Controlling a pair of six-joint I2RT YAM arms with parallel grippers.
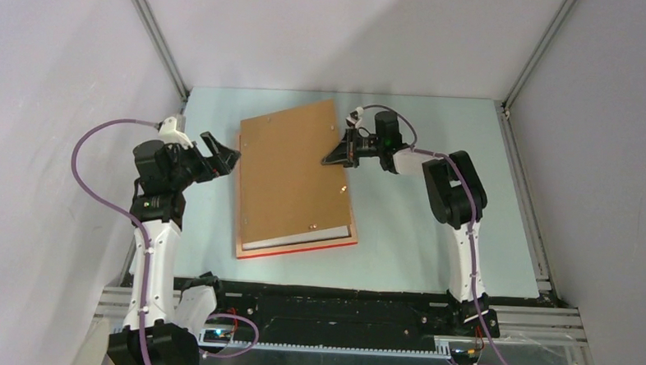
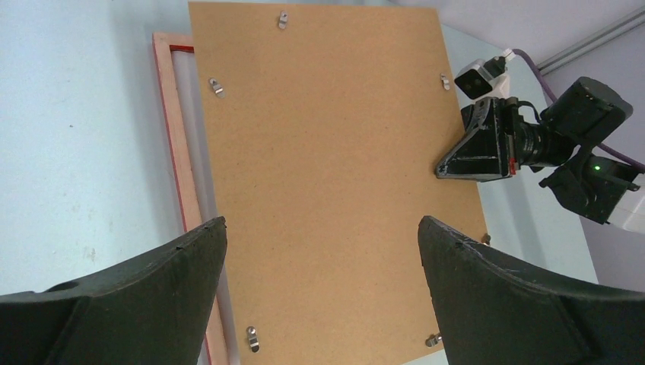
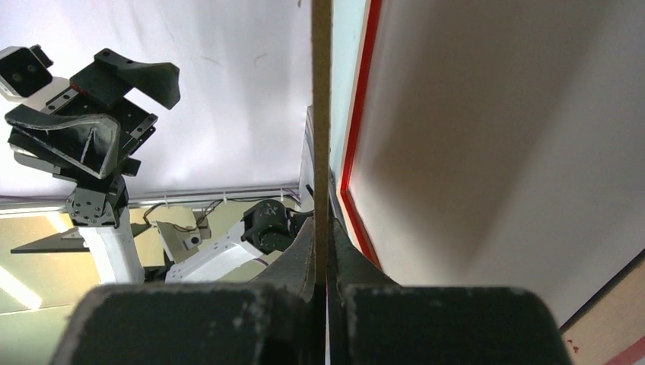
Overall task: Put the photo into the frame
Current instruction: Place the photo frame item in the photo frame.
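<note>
The brown backing board (image 1: 291,173) lies skewed over the frame (image 1: 300,249), whose red edge and pale wood rim show along the near and left sides. My right gripper (image 1: 335,156) is shut on the board's right edge and holds that edge slightly raised; the right wrist view shows the board (image 3: 321,91) edge-on between my fingers (image 3: 346,258), with the frame's red edge (image 3: 354,137) and a pale sheet (image 3: 471,137) beneath. The photo's printed side shows nowhere. My left gripper (image 1: 222,155) is open and empty by the frame's far left edge (image 2: 171,137), above the board (image 2: 327,152).
Several small metal clips (image 2: 217,87) sit near the board's edges. The pale blue table (image 1: 432,237) is bounded by grey walls and corner rails (image 1: 157,35). The arm bases and a black rail (image 1: 339,302) lie along the near edge.
</note>
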